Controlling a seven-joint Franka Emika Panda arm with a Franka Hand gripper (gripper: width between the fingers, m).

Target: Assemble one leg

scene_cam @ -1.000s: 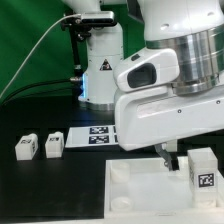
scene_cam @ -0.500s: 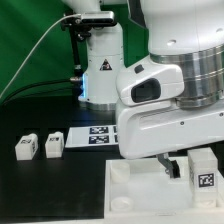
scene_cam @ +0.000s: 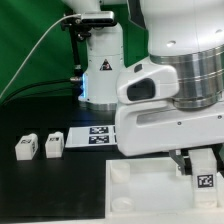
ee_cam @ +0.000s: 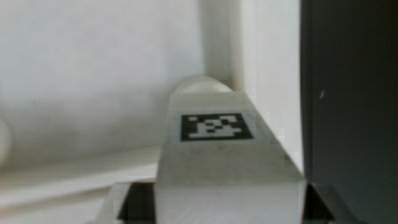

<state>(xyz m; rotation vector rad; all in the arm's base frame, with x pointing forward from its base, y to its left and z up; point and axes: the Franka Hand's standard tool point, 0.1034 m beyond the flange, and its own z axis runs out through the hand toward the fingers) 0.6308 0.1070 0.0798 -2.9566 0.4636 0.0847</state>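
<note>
A leg (scene_cam: 205, 178), a small white block with a square tag, stands on the large white plate (scene_cam: 140, 188) near its edge at the exterior view's right. My gripper (scene_cam: 193, 162) is low over it and straddles it. In the wrist view the leg (ee_cam: 222, 130) fills the space between my fingers, tag face toward the camera. The gripper (ee_cam: 226, 208) is closed on the leg. Two more legs (scene_cam: 24, 147) (scene_cam: 54, 144) lie on the black table at the exterior view's left.
The marker board (scene_cam: 92, 137) lies on the table behind the plate. A white robot base (scene_cam: 100, 65) stands at the back. The plate has round corner sockets (scene_cam: 120, 173). The plate's edge and black table (ee_cam: 347, 100) show beside the leg.
The arm has moved slightly lower over the leg on the plate, and the gripper has closed on the leg.
</note>
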